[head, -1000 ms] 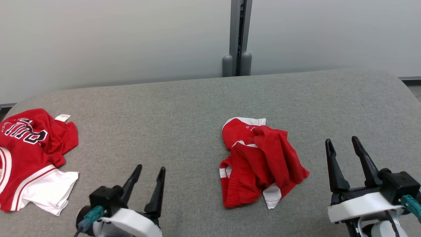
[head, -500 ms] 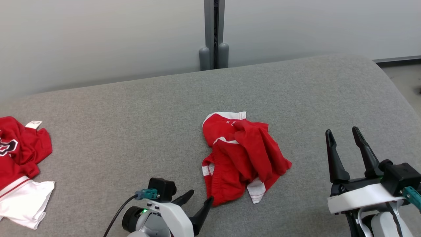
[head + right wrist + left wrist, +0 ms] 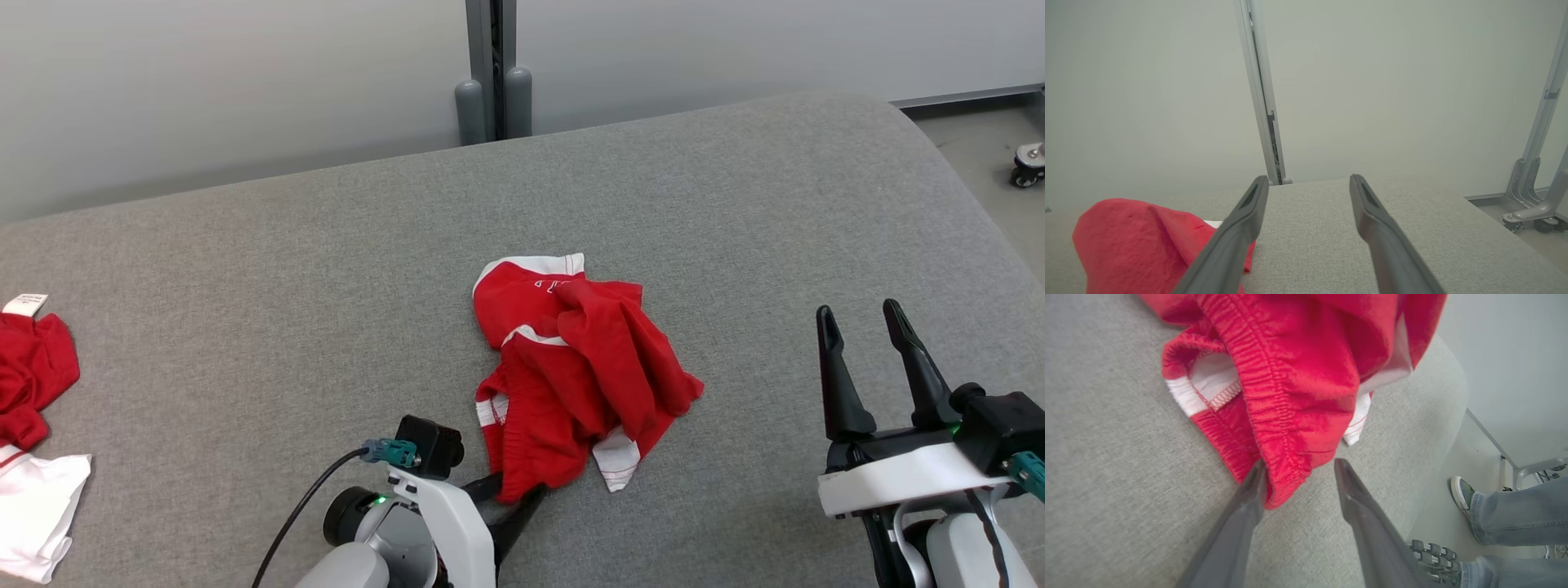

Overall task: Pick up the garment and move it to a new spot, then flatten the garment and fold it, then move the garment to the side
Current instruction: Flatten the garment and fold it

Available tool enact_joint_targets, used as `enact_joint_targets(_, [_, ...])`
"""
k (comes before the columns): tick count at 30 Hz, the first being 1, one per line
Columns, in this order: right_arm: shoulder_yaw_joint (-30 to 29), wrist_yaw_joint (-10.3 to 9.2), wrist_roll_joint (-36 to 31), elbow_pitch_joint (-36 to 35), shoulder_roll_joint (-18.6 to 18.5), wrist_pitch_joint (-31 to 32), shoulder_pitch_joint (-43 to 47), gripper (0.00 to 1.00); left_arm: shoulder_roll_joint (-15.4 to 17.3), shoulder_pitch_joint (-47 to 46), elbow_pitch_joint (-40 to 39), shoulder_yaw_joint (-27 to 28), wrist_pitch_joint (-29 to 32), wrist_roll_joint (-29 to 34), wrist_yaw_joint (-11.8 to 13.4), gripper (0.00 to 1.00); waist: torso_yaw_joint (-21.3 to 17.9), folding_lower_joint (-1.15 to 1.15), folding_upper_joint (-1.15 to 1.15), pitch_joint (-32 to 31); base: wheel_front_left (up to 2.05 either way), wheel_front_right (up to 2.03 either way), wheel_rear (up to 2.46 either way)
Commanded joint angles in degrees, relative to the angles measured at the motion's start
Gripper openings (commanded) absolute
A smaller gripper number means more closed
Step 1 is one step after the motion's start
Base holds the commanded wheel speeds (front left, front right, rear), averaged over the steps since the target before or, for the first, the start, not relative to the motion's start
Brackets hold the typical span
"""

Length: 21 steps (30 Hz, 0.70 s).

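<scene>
Head view: grey fabric surface (image 3: 735,204) below pale wall (image 3: 245,82); left claw (image 3: 1299,469) apart astride red garment (image 3: 588,367), right claw (image 3: 857,314) apart.

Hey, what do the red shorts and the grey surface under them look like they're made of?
Shorts: soft matte fabric, possibly a polyester or cotton knit; it shows a gathered elastic waistband, stitched seams and limp folds. Surface: matte heathered grey upholstery cloth, seemingly padded; fine weave, rounded edge.

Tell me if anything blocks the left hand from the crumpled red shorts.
Nothing visible does. The left hand is open, its fingers straddling the near elastic waistband corner of the crumpled red-and-white shorts, which lie on the bare grey upholstered surface.
</scene>
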Motion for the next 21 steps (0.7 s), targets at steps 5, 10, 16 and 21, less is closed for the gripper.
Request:
enact_joint_targets(5, [-0.42, 0.13, -0.04, 0.02, 0.13, -0.27, -0.41, 1.00, 1.54, -2.10, 0.03, -2.25, -1.27, -2.18, -0.19, 0.00, 0.79, 0.00, 0.00, 0.03, 0.00, 0.00, 0.00])
enact_joint_targets(10, [-0.55, 0.13, 0.00, 0.17, 0.24, -0.26, -0.09, 1.00, 2.57, -2.83, -1.26, -2.97, -3.42, -3.84, -0.20, 0.00, 2.06, 0.00, 0.00, -0.41, 0.00, 0.00, 0.00])
enact_joint_targets(16, [-0.77, 0.13, -0.24, 0.45, 0.29, -0.27, 0.59, 1.00, 4.50, -2.66, -4.11, -0.43, -6.49, -5.44, 0.36, 0.00, 3.83, 0.00, 0.00, -1.50, 0.00, 0.00, 0.00])
enact_joint_targets(21, [-0.49, 0.13, -0.34, 0.98, 0.32, -0.27, 1.11, 1.00, 7.41, -1.21, -6.47, 3.59, -8.58, -6.39, 3.30, 0.00, 5.07, 0.00, 0.00, -2.30, 0.00, 0.00, 0.00])
